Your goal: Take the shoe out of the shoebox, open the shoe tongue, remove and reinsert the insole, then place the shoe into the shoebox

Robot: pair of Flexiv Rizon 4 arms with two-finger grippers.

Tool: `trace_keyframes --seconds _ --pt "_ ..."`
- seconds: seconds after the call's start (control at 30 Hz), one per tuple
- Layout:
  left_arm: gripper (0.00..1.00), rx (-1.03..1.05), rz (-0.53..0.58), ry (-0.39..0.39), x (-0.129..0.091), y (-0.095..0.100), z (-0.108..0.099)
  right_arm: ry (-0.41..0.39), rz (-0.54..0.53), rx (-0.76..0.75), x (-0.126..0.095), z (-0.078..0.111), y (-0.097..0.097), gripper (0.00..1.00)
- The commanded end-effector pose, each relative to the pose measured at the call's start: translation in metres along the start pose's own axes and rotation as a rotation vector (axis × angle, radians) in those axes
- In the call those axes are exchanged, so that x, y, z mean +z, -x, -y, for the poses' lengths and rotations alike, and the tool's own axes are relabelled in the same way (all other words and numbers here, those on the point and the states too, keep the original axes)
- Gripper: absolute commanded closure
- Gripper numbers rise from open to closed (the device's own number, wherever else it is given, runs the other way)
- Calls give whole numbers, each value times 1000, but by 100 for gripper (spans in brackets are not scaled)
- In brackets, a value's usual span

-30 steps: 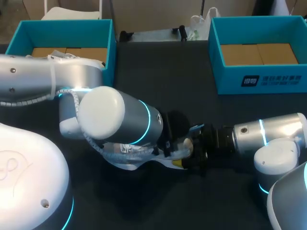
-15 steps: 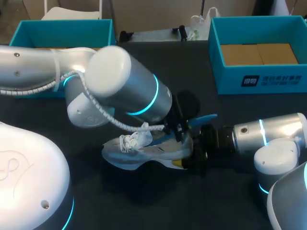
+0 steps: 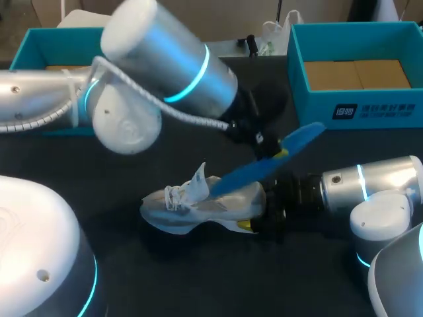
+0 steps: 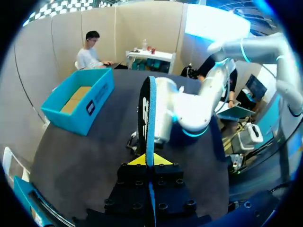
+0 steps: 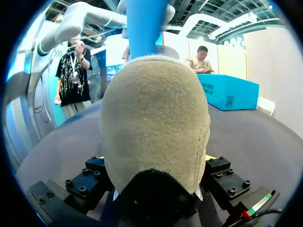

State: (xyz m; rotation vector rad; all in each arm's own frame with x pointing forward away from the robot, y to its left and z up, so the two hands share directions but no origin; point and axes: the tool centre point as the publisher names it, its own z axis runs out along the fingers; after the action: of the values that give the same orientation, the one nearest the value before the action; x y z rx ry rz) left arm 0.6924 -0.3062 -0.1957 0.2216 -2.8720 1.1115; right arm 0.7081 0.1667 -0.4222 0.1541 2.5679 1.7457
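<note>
A white and grey shoe [image 3: 198,206] stands upright on the dark table, tongue and laces pulled up. My right gripper [image 3: 256,215] holds its tan heel [image 5: 156,123] between both fingers. My left gripper [image 3: 275,156] is above the heel, shut on a blue insole [image 3: 264,165]. The insole slants down, and its lower end reaches the shoe's opening. In the left wrist view the insole [image 4: 147,118] shows edge-on between the left gripper's [image 4: 150,161] yellow tips. In the right wrist view the insole [image 5: 144,23] rises above the heel.
One open teal shoebox [image 3: 86,46] stands at the back left, partly behind my left arm. A second teal shoebox [image 3: 357,99] stands at the back right, also in the left wrist view [image 4: 80,101].
My left arm has risen and swung back from over the shoe, drawing the blue insole up and out of it. The right gripper and the shoe have stayed in place.
</note>
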Motion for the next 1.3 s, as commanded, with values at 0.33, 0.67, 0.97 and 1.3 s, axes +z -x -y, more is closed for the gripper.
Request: trace_keyframes --seconds 0.33,0.67,0.97,1.3 --pt "100 47 -182 -198 -92 -34 69 -5 2 1 1 -1 -1 100" --pt "100 64 -203 -230 -111 -41 80 -5 2 1 1 -1 -1 100" --pt "100 70 -203 -235 -112 -45 83 -5 2 1 1 -1 -1 100" --pt "100 90 -205 -463 -195 -65 118 -5 2 1 1 -1 -1 100"
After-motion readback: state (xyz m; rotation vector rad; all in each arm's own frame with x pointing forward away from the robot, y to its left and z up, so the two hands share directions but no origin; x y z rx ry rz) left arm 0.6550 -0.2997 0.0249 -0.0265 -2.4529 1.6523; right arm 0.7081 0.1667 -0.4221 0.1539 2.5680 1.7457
